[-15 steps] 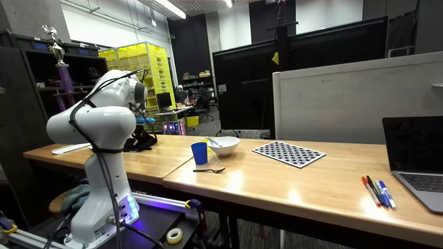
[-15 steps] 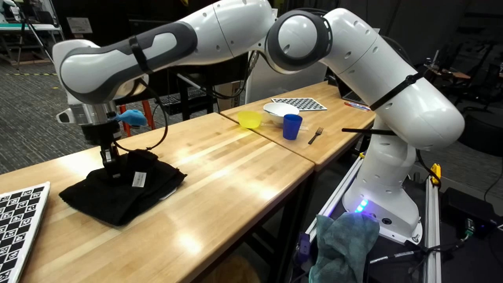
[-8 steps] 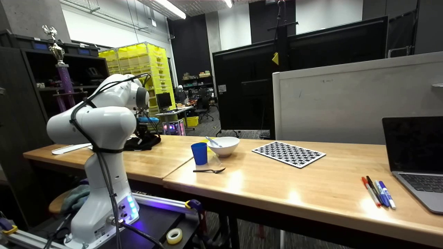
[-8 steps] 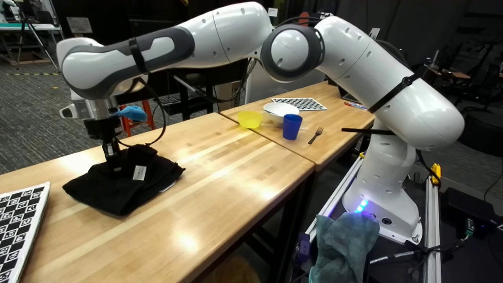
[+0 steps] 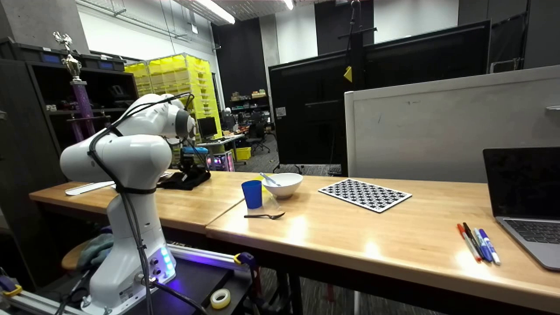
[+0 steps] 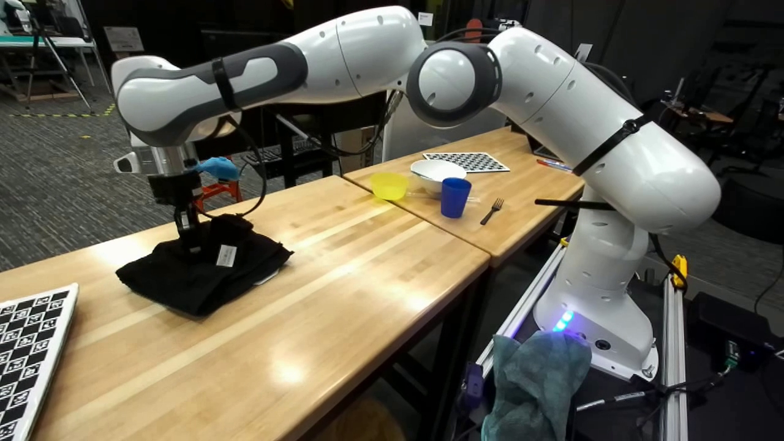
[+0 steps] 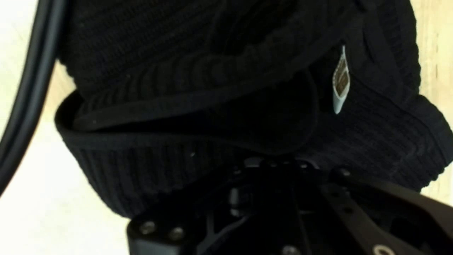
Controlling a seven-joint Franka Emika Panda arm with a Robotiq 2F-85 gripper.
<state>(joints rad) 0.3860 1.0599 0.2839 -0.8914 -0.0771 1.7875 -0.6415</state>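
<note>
Black cloth (image 6: 208,278) lay in a loosely folded heap on the wooden table (image 6: 331,294), white label (image 6: 226,256) showing on top, close to the table's far edge in an exterior view. Gripper (image 6: 193,248) pointed down at it, fingers (image 7: 252,163) together and apparently touching the fabric; couldn't tell whether a fold was pinched between them. Main risk: if the tips only pressed, the cloth could slip on any lift. A sideways pull could bunch the loose layers or drag them over that edge. Black cable (image 7: 26,106) hung beside the heap, could snag. Nearer checkered board (image 6: 27,355) lay apart; yellow bowl (image 6: 389,185), blue cup (image 6: 456,197) well clear.
</note>
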